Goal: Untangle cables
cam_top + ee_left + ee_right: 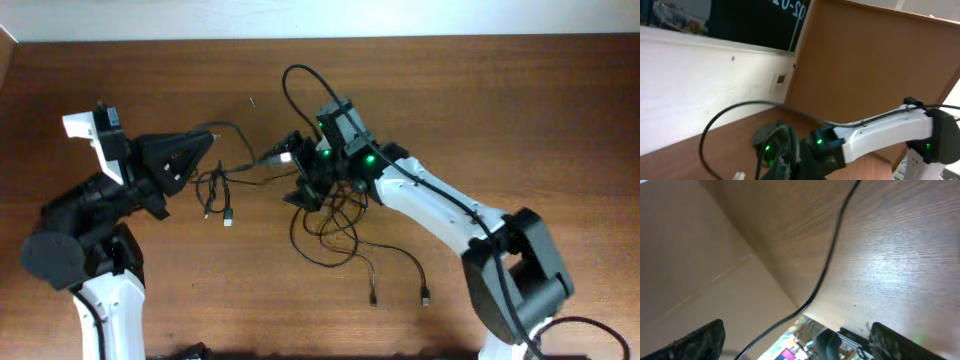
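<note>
As the overhead view shows, a brown wooden tabletop (500, 100) carries everything. The right arm (440, 205), white with dark joints, reaches from the near right corner diagonally toward the centre. The left arm (100, 200) rises from the near left and turns its wrist to point across at the other arm. The right tool (303, 185) sits low over the tangle; in its wrist view the tool's two fingers (700, 340) stand wide apart at the lower corners, jaws parted, with one cord (826, 275) running down between them. The left tool (205, 143) is a dark wedge whose tip meets a strand; it is closed on that strand. The cables (335, 225) lie mid-tabletop, between the two tools and partly under the right one, as a loose black knot. Their long axis runs diagonally, from beside the left tool down toward the near right. Three small plug ends trail outward: one (228, 221) below the left tool, and two (373, 300) (425, 298) toward the near edge.
</note>
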Robot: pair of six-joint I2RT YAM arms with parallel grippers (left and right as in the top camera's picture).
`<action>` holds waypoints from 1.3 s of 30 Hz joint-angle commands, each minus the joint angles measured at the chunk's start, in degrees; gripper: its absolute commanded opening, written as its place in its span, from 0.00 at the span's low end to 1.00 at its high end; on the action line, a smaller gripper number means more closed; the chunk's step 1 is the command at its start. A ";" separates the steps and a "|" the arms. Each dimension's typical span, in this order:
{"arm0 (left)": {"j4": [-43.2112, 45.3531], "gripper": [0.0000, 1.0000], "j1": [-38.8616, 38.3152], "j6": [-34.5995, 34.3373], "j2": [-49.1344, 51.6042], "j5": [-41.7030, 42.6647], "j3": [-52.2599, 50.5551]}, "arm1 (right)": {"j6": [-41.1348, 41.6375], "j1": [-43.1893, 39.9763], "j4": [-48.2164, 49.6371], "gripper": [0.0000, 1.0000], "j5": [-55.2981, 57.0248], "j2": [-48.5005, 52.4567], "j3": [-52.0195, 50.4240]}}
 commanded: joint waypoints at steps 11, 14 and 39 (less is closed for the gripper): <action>3.28 0.00 0.09 -1.62 -5.07 -4.07 0.37 | 8.31 0.61 5.81 0.27 -4.81 3.63 0.28; 3.28 0.00 0.83 -1.81 -5.07 -3.87 0.37 | -11.69 -5.29 3.37 0.04 7.93 3.15 0.28; -59.19 0.00 -19.30 21.03 -1.51 -33.79 0.35 | -65.31 -42.51 -42.01 0.82 12.76 -26.97 1.27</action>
